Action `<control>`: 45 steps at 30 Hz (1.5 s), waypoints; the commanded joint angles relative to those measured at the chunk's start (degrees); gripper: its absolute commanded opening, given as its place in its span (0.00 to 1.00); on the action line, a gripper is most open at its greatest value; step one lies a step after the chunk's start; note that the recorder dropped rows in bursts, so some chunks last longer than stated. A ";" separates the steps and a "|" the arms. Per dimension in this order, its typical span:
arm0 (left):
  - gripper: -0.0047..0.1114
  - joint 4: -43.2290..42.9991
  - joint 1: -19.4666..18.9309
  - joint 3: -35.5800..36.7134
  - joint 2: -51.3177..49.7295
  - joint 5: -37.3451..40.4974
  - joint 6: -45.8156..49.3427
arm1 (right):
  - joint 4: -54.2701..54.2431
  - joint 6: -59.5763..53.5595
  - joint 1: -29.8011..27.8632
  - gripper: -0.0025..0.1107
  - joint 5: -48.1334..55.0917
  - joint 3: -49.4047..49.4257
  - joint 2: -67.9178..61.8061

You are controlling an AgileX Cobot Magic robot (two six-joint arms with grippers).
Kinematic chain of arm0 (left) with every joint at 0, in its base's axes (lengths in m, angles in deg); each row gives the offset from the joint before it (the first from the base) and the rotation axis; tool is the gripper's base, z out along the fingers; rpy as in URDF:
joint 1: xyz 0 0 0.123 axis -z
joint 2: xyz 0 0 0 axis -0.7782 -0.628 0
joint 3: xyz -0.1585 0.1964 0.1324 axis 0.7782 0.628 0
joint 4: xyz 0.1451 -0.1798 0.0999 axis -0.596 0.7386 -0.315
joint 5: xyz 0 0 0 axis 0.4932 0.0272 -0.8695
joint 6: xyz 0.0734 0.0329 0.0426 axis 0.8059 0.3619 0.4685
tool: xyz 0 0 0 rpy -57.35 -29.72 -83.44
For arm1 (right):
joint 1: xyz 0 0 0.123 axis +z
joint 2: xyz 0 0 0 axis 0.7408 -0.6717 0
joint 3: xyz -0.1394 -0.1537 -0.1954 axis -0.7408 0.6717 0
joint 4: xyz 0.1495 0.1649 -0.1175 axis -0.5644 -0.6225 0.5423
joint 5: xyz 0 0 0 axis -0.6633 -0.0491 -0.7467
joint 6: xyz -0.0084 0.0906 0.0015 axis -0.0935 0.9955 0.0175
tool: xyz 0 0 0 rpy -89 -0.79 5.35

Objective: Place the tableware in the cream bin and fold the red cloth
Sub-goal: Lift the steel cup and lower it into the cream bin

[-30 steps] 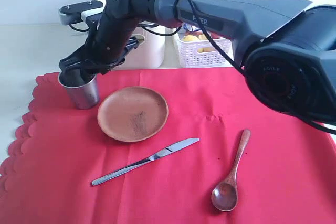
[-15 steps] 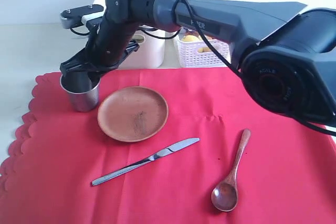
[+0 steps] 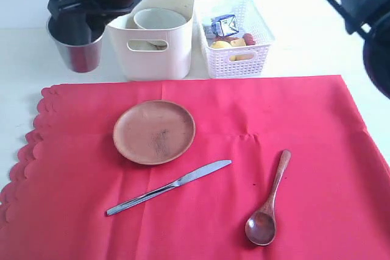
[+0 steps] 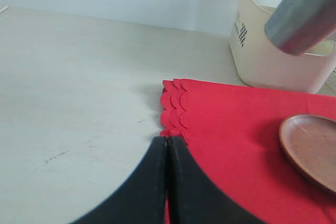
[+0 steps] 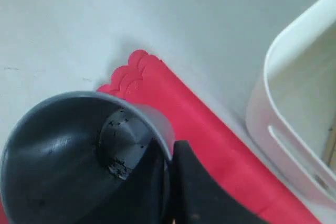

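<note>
Right gripper (image 3: 92,21) is clamped on the rim of the steel cup (image 3: 75,47), one finger inside the mouth and one outside the wall, as the right wrist view shows (image 5: 167,163). It holds the cup clear of the table, toward 10 o'clock in the exterior view and just at 9 o'clock of the cream bin (image 3: 155,50). The cup is roughly upright, mouth up.

The table (image 3: 24,77) is pale and matt, with a plain white wall behind it. The red cloth (image 3: 304,120) lies flat over most of the table, its scalloped edge on the 9 o'clock side. At 3 o'clock of the bin stands a white lattice basket (image 3: 259,41) holding food. A white bowl (image 3: 159,18) sits inside the bin.

On the cloth, the round wooden plate (image 3: 154,132) lies at 6 o'clock of the bin. The knife (image 3: 169,187) lies at 6 o'clock of the plate, long axis from 8 to 2 o'clock, blade tip toward 2. The wooden spoon (image 3: 268,202) lies at 3 o'clock of the knife, bowl at the 6 o'clock end, handle toward 1 o'clock.

The dark right arm comes in from the 12 o'clock edge and reaches across toward 10 o'clock. The left gripper (image 4: 167,146) has its jaws pressed together with nothing between them, held well above the table, short of the cloth.
</note>
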 commanded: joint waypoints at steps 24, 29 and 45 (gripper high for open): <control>0.04 0.41 -0.09 0.19 0.36 -0.26 0.03 | 17.72 7.28 -8.62 0.02 -2.68 -0.37 8.15; 0.04 0.41 -0.09 0.19 0.36 -0.26 0.03 | 17.56 7.93 -10.04 0.02 -3.75 -0.37 7.16; 0.04 0.41 -0.09 0.19 0.36 -0.26 0.03 | 16.00 10.36 -13.92 0.02 -8.37 -0.37 0.40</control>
